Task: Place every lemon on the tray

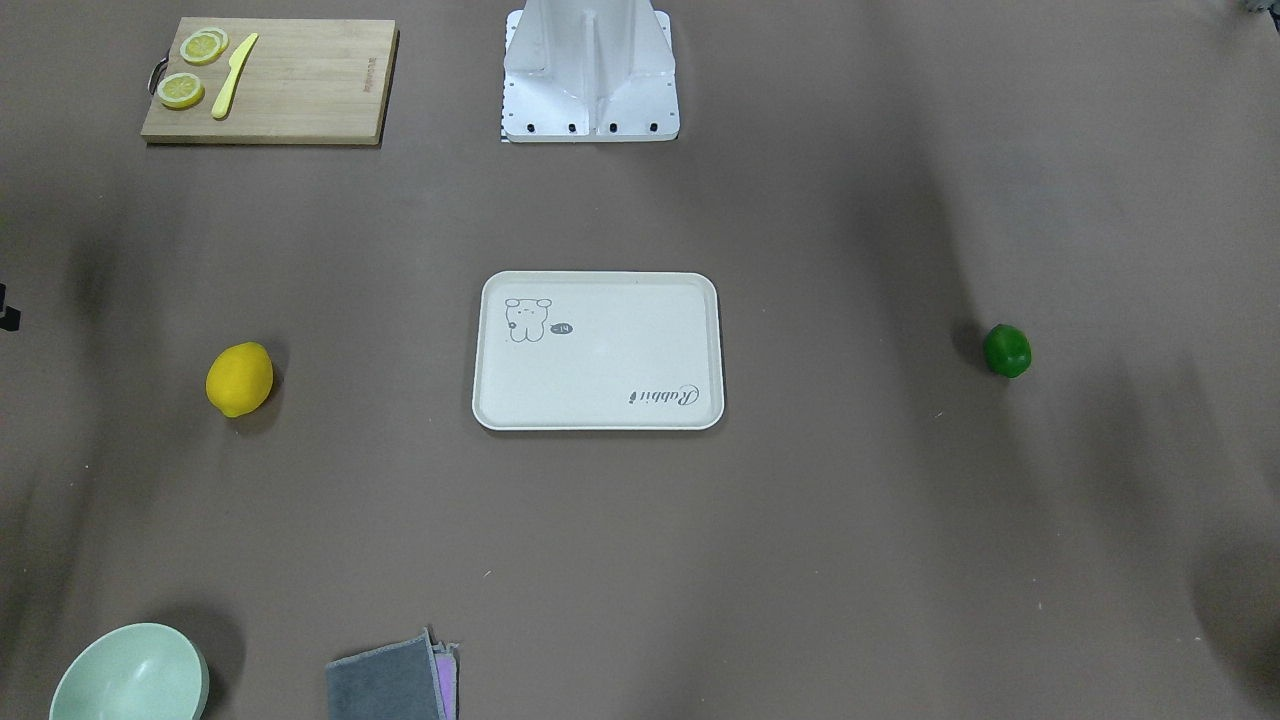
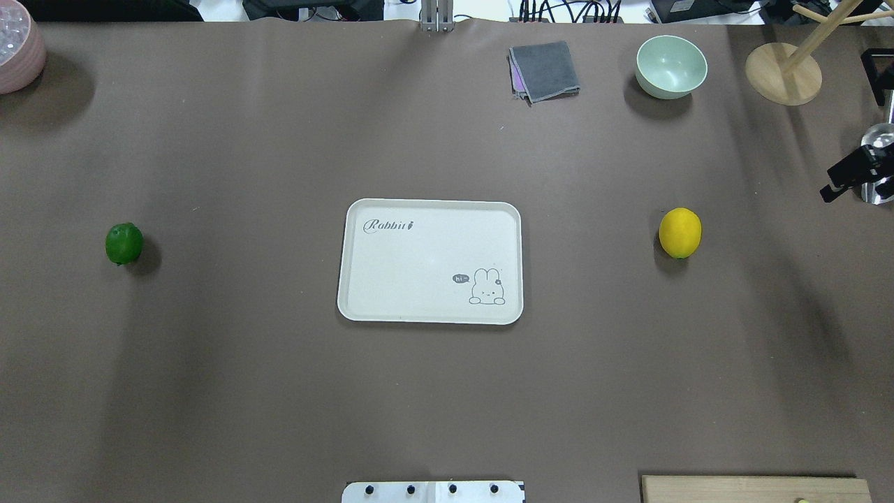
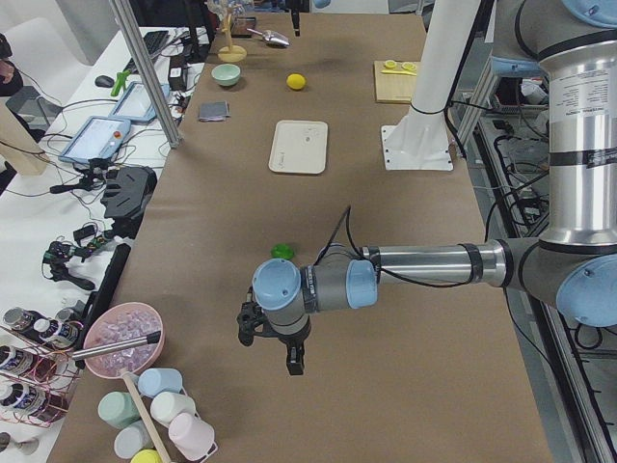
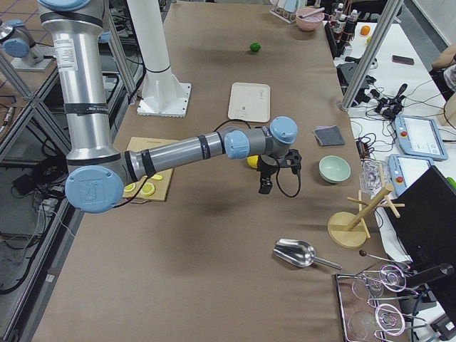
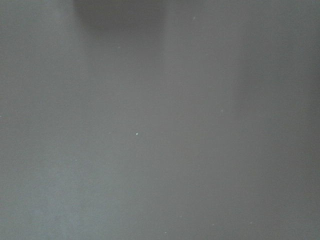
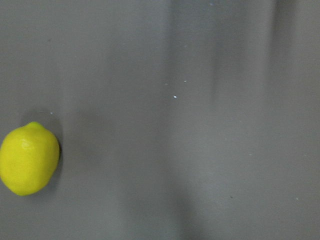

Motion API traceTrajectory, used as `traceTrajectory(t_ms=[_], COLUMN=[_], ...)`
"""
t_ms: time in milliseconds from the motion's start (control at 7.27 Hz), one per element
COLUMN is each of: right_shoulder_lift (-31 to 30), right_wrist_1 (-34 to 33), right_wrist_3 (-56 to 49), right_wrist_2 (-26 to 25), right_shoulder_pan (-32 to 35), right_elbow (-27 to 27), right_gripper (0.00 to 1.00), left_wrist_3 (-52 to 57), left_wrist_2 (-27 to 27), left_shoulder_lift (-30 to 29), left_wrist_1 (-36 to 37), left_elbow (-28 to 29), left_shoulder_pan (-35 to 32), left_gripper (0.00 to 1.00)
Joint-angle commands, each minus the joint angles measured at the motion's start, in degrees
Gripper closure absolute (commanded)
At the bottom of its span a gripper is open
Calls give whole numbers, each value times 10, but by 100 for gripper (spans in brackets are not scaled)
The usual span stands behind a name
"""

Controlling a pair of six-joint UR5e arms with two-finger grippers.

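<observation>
The cream tray (image 2: 370, 307) lies bare at the table's middle, also in the front view (image 1: 600, 420). The yellow lemon (image 2: 679, 232) lies on the table to its right, also in the right wrist view (image 6: 28, 160). The green lemon (image 2: 124, 243) lies far to the tray's left. My left gripper (image 3: 272, 349) hangs above the table beyond the green lemon (image 3: 282, 251); its wrist view shows bare table. My right gripper (image 4: 269, 182) hangs beside the yellow lemon (image 4: 251, 162). I cannot tell whether either is open or shut.
A bamboo cutting board (image 1: 300, 90) with lemon slices and a yellow knife sits near the robot base (image 1: 590, 100). A green bowl (image 2: 670, 66), grey cloth (image 2: 545, 70), wooden stand (image 2: 782, 73), metal scoop (image 4: 296, 251) and pink bowl (image 2: 17, 49) stand along the far edge.
</observation>
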Motion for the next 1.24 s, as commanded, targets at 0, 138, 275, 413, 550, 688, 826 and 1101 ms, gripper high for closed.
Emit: traceTrajectory(t_ms=[0, 138, 275, 413, 550, 688, 826, 1101], right_shoulder_lift=[12, 12, 12, 25, 36, 42, 46, 50], right_wrist_1=[69, 114, 134, 134, 133, 133, 134, 136], right_wrist_3=[82, 140, 161, 165, 179, 197, 198, 198], right_wrist_2=[-22, -36, -43, -59, -68, -68, -68, -67], right_shoulder_pan=[-70, -100, -122, -137, -149, -161, -165, -165], right_elbow=[-1, -3, -8, -13, -17, -23, -30, -34], right_gripper=[1, 1, 1, 1, 1, 1, 1, 1], left_wrist_3=[-68, -99, -164, -216, -244, -272, -315, -376], left_wrist_2=[-5, -4, -4, -6, -6, -6, -6, 1], left_shoulder_lift=[-57, -61, -101, -119, -129, -136, -145, -150], left_wrist_1=[25, 25, 27, 25, 24, 22, 21, 6], left_elbow=[-23, -47, -46, -52, -58, -63, -72, -84], left_shoulder_pan=[19, 57, 98, 125, 147, 174, 204, 249], left_gripper=[2, 2, 2, 2, 2, 2, 2, 2])
